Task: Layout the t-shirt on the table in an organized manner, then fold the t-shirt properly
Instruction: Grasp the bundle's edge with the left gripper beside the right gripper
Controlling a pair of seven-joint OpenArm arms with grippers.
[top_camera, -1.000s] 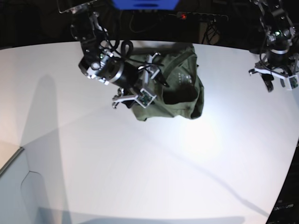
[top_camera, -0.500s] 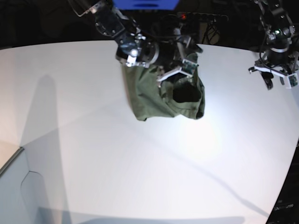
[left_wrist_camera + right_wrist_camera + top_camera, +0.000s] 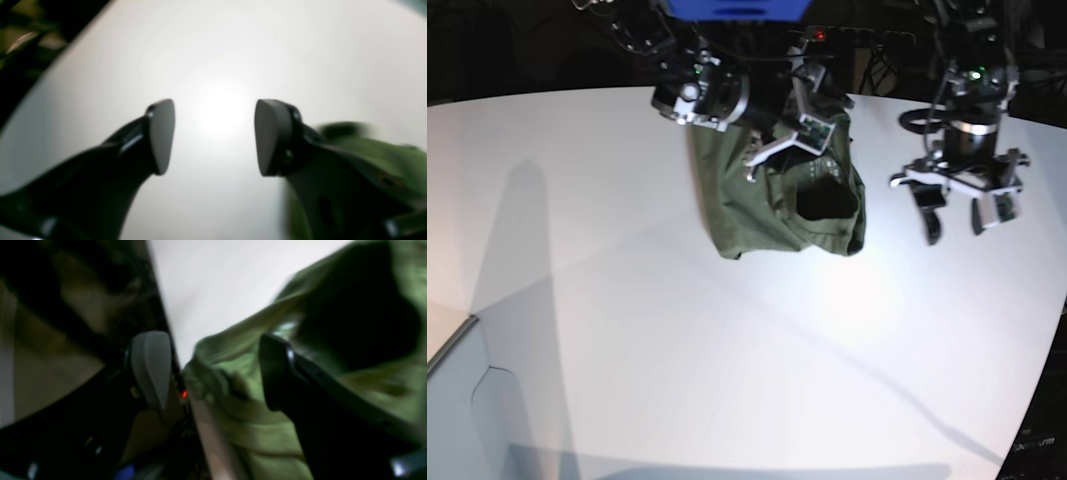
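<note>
While both sets of fingers (image 3: pixel 273 140) gape empty, the t-shirt (image 3: pixel 777 205) lies seemingly bunched.

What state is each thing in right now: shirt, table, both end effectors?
t-shirt: bunched and wrinkled, not laid flat, near the table's far edge.
table: bare white around the shirt.
left end effector: open, empty, over bare table beside the shirt.
right end effector: open, over the shirt's far edge, gripping nothing.

Shirt (image 3: pixel 267 426) blurred in both wrist views, cut off at frame edges. Far shirt edge hidden behind right arm (image 3: pixel 717 95) in base view.
</note>
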